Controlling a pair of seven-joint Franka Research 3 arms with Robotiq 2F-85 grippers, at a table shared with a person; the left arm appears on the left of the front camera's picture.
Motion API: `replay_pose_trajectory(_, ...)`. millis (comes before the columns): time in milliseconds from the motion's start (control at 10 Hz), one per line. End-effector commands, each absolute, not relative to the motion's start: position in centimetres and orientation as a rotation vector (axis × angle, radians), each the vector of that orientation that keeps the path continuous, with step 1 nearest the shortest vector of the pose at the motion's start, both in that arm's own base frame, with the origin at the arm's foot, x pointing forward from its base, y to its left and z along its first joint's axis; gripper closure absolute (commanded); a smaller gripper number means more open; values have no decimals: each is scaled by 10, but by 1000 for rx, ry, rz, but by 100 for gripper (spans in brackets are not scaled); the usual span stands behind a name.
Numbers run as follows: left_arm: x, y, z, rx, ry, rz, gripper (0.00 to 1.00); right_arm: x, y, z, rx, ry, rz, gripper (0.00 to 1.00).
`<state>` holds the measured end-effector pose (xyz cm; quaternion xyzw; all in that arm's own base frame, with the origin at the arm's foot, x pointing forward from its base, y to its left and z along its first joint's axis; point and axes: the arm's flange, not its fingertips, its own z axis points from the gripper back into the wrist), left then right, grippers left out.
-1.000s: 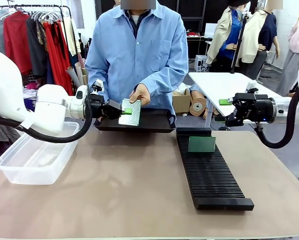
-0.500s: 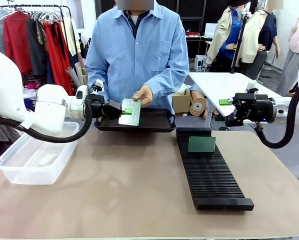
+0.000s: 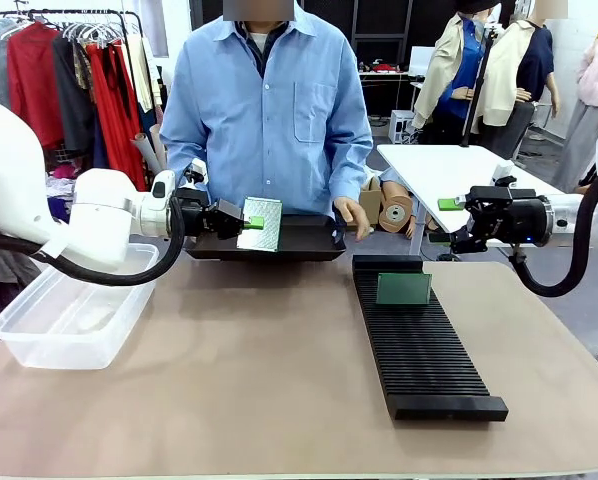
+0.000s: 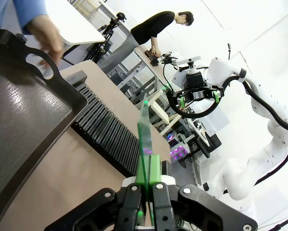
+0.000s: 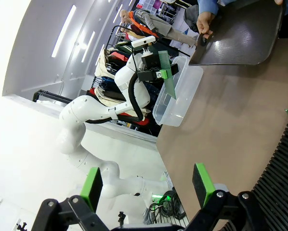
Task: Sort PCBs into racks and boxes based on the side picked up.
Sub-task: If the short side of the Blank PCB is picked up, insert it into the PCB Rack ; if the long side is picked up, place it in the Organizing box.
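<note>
Green pads of the left gripper (image 3: 251,223) pinch a PCB (image 3: 261,224) upright, pale dotted side showing.
It hangs just over the black tray (image 3: 309,243); the rack (image 3: 419,340) beside the tray holds another PCB (image 3: 403,288); the right gripper (image 3: 441,221) gapes empty beyond the rack; the clear tub (image 3: 74,318) sits left.

From our near edge we face the person (image 3: 269,100) across the surface (image 3: 279,380). Both wrist cameras look along their claws, sharing the rack (image 3: 419,340) and tray (image 3: 269,245).

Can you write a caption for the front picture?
Left gripper holds a green board above the black tray.
</note>
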<state>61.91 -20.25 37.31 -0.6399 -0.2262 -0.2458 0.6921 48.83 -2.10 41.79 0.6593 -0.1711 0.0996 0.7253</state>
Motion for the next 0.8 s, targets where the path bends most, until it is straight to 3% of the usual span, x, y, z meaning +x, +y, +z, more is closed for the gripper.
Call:
replay_pose_trajectory(0, 619, -203, 373, -1432, -505, -551, 100, 488, -20, 420, 1460, -378, 223, 0)
replay_pose_trajectory(700, 619, -203, 373, -1432, -505, -551, 100, 488, -20, 420, 1460, -378, 223, 0)
